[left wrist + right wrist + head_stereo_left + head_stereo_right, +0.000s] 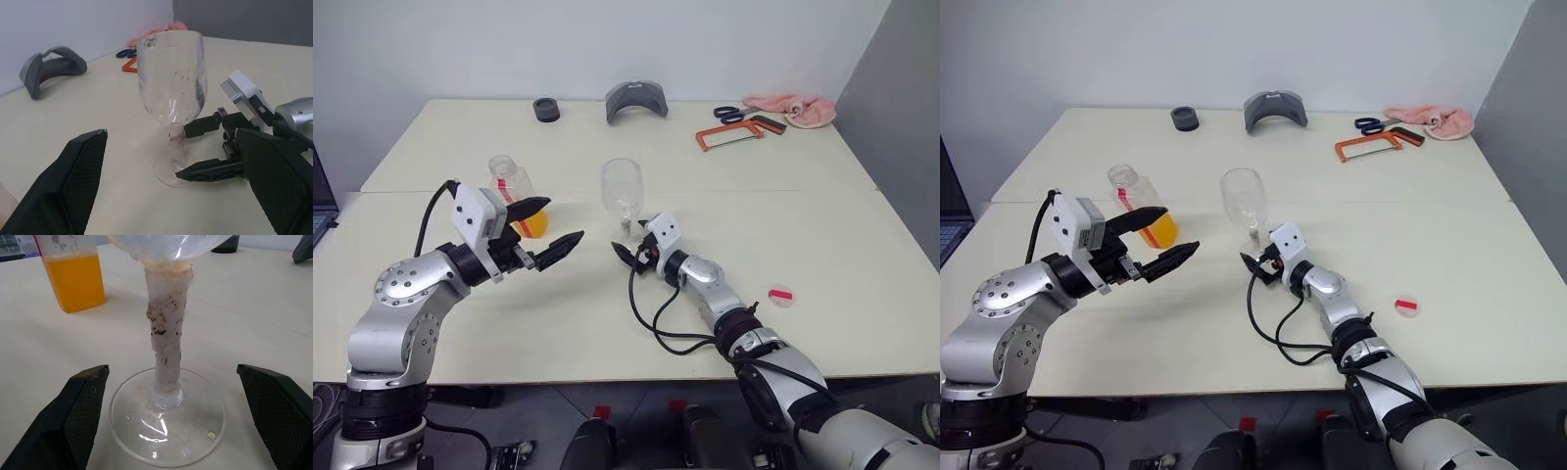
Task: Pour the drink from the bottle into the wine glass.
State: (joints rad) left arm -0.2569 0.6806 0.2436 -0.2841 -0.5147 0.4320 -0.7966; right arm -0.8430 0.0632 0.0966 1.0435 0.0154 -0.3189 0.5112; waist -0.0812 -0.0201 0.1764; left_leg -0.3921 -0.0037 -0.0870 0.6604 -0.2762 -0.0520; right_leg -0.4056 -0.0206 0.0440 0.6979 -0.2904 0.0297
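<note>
The wine glass (621,186) stands upright and empty near the table's middle, its stem (167,333) smeared with residue. My right gripper (626,243) is open, low at the table, with a finger on each side of the glass's foot (168,423) and not touching it. To the left stands the bottle (512,186), uncapped, with the orange drink (534,225) in its lower part. My left gripper (564,219) hovers open in front of the bottle, raised above the table and pointing toward the glass, holding nothing.
A small white-and-red cap (780,295) lies on the table to the right. Along the far edge are a black ring (546,110), a grey curved piece (636,101), scissors (734,115), an orange saw frame (732,133) and a pink cloth (795,108).
</note>
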